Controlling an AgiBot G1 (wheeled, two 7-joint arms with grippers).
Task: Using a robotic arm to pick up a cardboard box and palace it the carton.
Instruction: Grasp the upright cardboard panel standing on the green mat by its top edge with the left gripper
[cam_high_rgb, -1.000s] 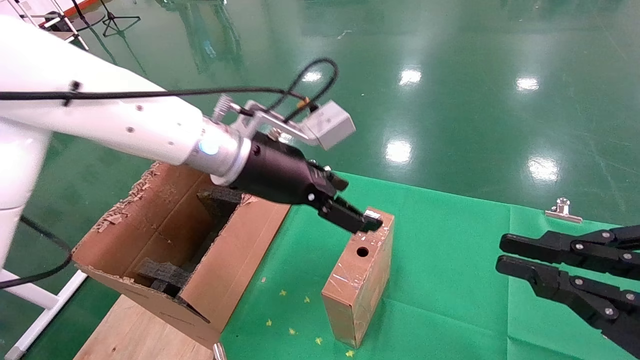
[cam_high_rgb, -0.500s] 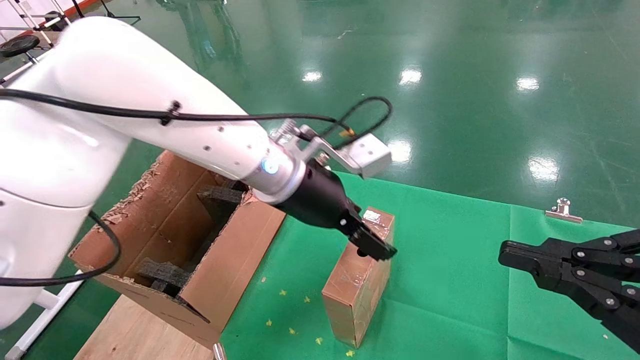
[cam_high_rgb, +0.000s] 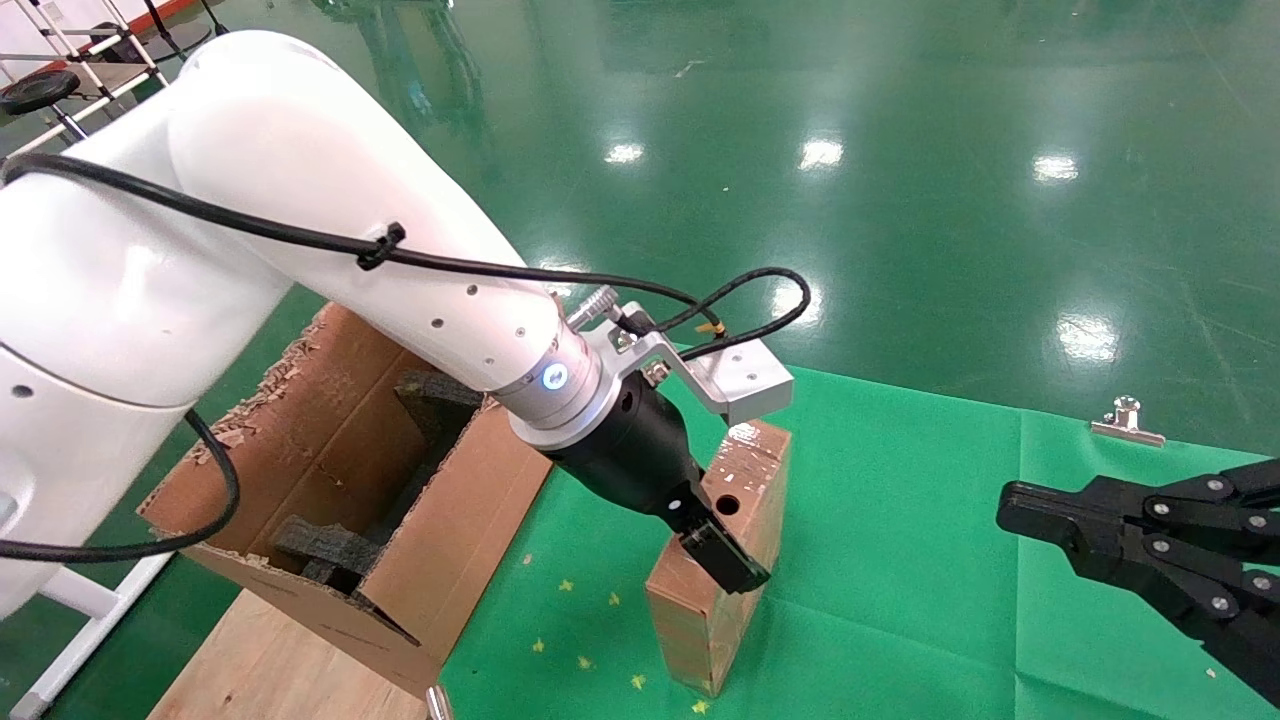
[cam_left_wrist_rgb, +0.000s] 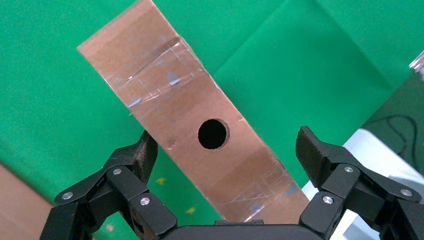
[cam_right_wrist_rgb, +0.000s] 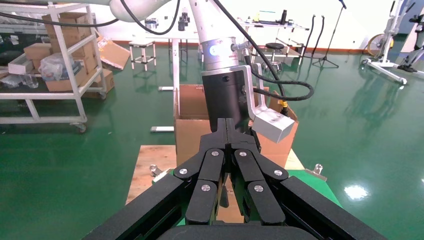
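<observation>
The cardboard box (cam_high_rgb: 757, 468), brown and taped, stands on its long edge on the green cloth with its round hole facing up. The white robotic arm (cam_high_rgb: 400, 300) reaches over the carton. My left gripper (cam_high_rgb: 745, 565) is open and low over the box's narrow top face. In the left wrist view the box (cam_left_wrist_rgb: 175, 100) lies between the fingers (cam_left_wrist_rgb: 145, 155): one is close to the box's edge, the other stands well apart. The carton (cam_high_rgb: 470, 540) lies to the left, with black foam blocks (cam_high_rgb: 335, 545) inside. My right gripper (cam_high_rgb: 1010, 495) is shut and parked at the right.
A green cloth (cam_high_rgb: 900, 560) covers the table. A silver clip (cam_high_rgb: 1127, 420) holds its far right edge. A wooden board (cam_high_rgb: 260, 650) lies under the carton. The glossy green floor (cam_high_rgb: 900, 200) lies beyond. The right wrist view shows the left arm (cam_right_wrist_rgb: 225, 95) and the shut right gripper (cam_right_wrist_rgb: 229, 127).
My left gripper has moved down and nearer along the box, from its far top end to straddling the top near the hole. My right gripper has gone from slightly open to shut.
</observation>
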